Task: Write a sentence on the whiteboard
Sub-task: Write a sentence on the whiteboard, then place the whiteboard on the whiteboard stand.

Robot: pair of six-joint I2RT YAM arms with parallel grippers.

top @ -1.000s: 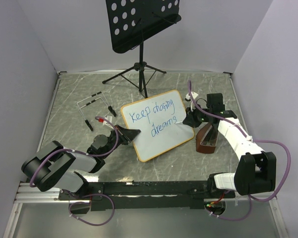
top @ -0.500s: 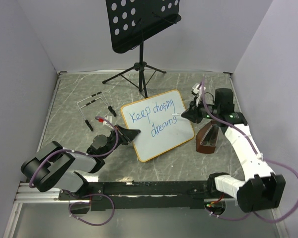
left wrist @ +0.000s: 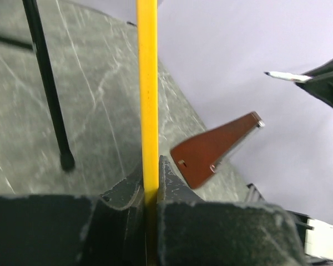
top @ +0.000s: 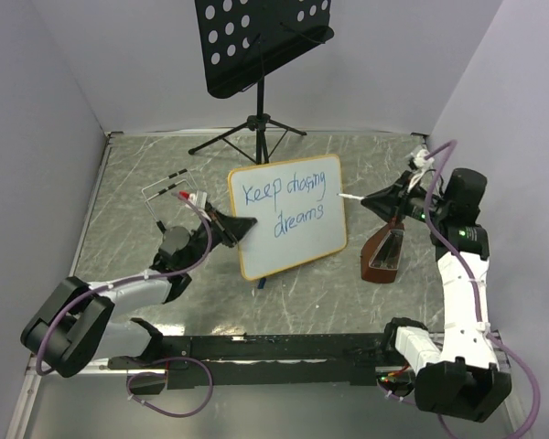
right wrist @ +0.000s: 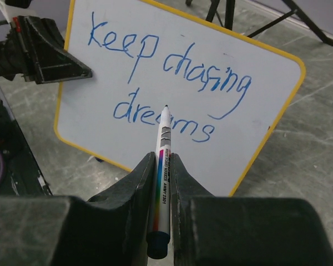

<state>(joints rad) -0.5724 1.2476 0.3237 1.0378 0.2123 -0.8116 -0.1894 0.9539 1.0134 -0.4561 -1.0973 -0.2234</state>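
**Three words up, marker off the board**

Over the grey marbled table (top: 128, 183), in front of a black perforated music stand (top: 261, 41), the whiteboard (top: 297, 245) is held tilted in the air, its face turned toward the right arm. The sentence (top: 286, 203), "Keep chasing dreams", runs across it in blue, in two lines, and reads as finished. The left pincer (top: 242, 225) is clamped on the board's yellow-framed left edge, holding it up. The right pincer (top: 386, 198) is closed on an uncapped marker (top: 349, 196), whose tip hangs just off the board's right side, not touching. By the look of it the writing is done; only laying down board and marker appears to remain.
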